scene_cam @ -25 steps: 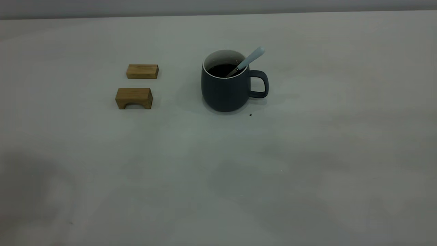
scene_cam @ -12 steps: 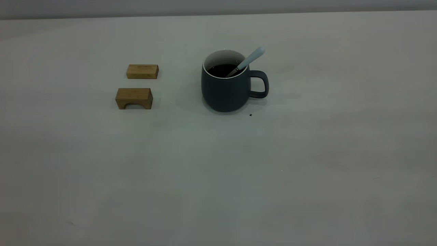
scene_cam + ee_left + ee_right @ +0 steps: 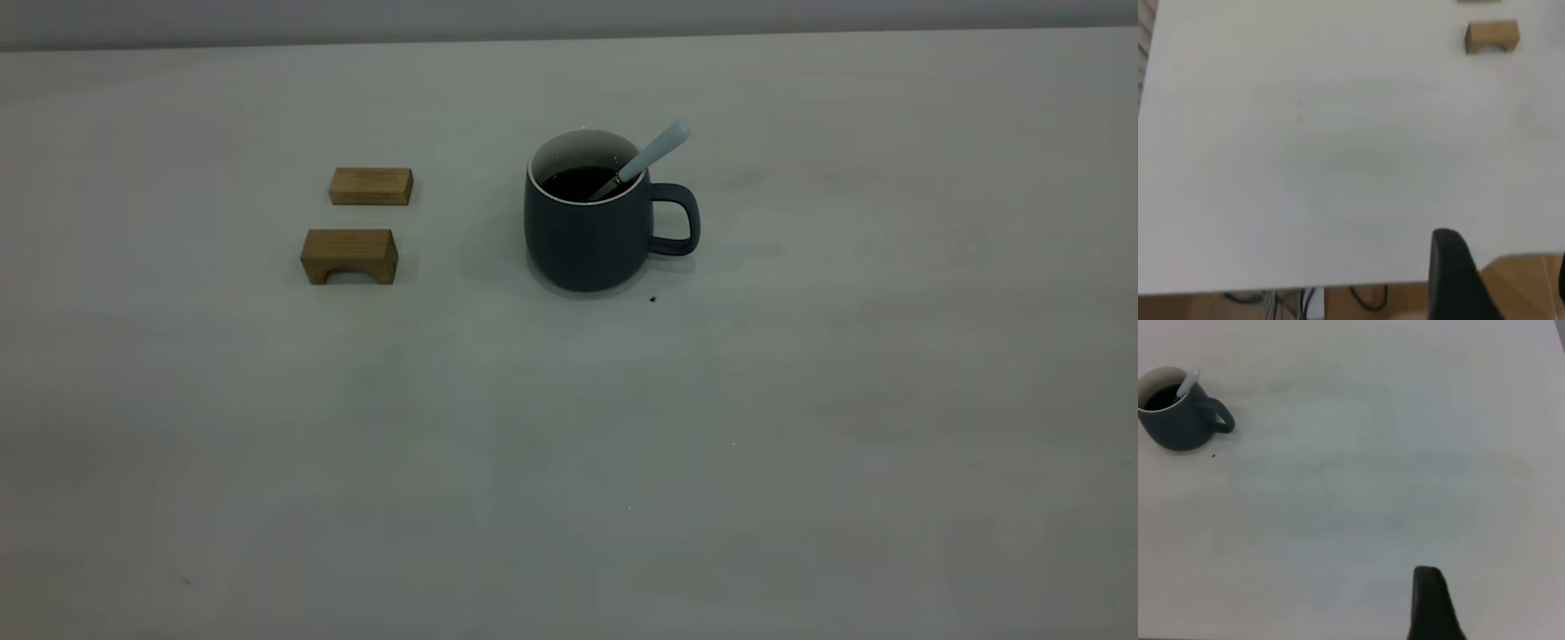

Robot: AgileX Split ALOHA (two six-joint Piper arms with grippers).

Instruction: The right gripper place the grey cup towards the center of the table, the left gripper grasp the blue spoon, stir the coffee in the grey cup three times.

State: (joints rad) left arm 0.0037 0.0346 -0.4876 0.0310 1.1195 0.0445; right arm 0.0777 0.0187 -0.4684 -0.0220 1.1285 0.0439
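The dark slate-grey rounded cup (image 3: 587,227) is standing upright on the pale matte table (image 3: 800,400), holding black coffee (image 3: 576,182). The slim pale-blue spoon (image 3: 653,153) is leaning inside it, against the rim above the handle. Two wooden blocks (image 3: 351,255) are lying well left of the cup. Both grippers are partly open.
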